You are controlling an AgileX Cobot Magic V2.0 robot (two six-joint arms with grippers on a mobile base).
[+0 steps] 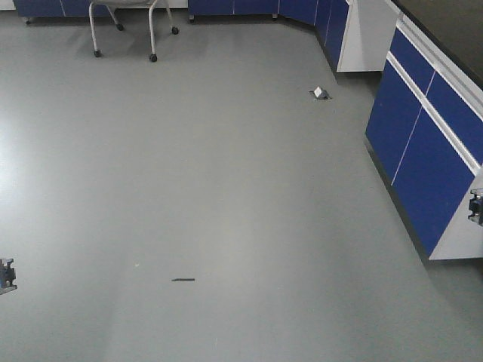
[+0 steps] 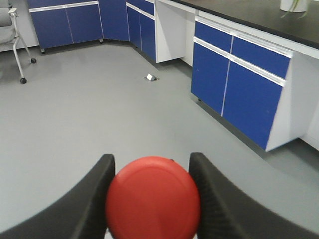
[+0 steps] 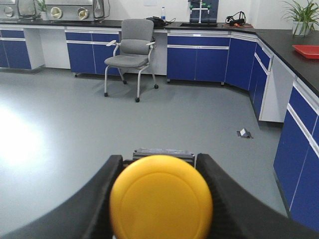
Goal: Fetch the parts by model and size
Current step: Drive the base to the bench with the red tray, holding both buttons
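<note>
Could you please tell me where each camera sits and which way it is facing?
Exterior front-facing: high on the robot, tilted down at the floor and blue cabinets; arm parts at both side edges.
Left wrist: behind its jaws, gripping the red-capped switch; faces the cabinets.
Right wrist: behind its jaws, gripping the yellow-capped switch; faces the chair.
All three share the floor box.

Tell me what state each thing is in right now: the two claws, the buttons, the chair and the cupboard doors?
left gripper: closed around the red-capped switch
red-capped switch: held between the left fingers, off the floor
right gripper: closed around the yellow-capped switch
yellow-capped switch: held between the right fingers, off the floor
chair: upright, nobody in it
cabinet doors: all shut
</note>
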